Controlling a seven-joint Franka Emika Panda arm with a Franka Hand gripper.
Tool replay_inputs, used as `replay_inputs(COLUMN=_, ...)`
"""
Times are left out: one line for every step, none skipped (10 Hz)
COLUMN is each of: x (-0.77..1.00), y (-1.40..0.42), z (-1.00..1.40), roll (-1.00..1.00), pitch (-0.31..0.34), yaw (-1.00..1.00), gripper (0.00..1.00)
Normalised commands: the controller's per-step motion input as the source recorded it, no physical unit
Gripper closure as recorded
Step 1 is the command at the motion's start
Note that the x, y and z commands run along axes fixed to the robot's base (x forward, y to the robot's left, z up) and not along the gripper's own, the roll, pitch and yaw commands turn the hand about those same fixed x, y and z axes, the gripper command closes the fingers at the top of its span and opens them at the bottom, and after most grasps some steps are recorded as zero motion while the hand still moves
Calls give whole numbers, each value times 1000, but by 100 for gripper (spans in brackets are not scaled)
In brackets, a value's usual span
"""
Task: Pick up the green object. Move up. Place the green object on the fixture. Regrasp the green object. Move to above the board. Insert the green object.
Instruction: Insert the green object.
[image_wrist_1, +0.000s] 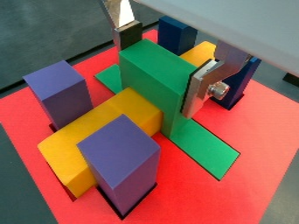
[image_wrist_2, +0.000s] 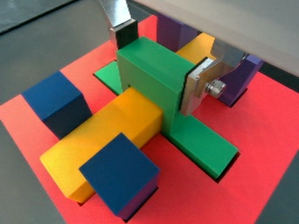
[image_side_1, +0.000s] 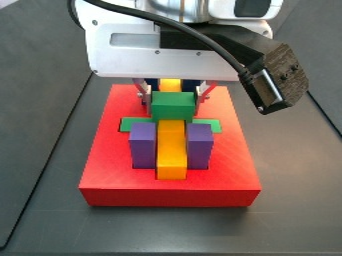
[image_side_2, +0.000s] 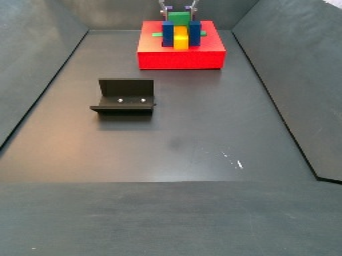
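The green object (image_wrist_1: 158, 87) is clamped between the closed fingers (image_wrist_1: 201, 86) of the gripper (image_wrist_2: 163, 59), low over the board (image_side_1: 170, 185) at top centre, just beyond the yellow bar (image_side_1: 168, 147). Open floor surrounds the fixture (image_side_2: 124, 97), centre-left. No writing is legible.

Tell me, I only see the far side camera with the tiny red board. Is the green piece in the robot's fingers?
Observer: Yes. In both wrist views the gripper has its silver fingers against the sides of the green object.
Operator: Is it down on the board?
Observer: Its arms lie flat in a slot of the board, crossing the yellow bar.
Operator: What stands next to it?
Observer: In a side view, purple blocks stand on both sides of the yellow bar.
Operator: And the black bracket?
Observer: The fixture sits bare on the floor, away from the board.
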Motion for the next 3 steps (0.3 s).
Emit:
replay_inputs(x=0, y=0, z=-200, roll=-33, pitch=0, yaw=0, gripper=100)
replay_inputs(x=31, y=0, z=-109, roll=9, pitch=6, yaw=0, gripper=100)
replay_inputs(x=-109, y=-94, z=0, roll=121, pitch=-57, yaw=0, gripper=100)
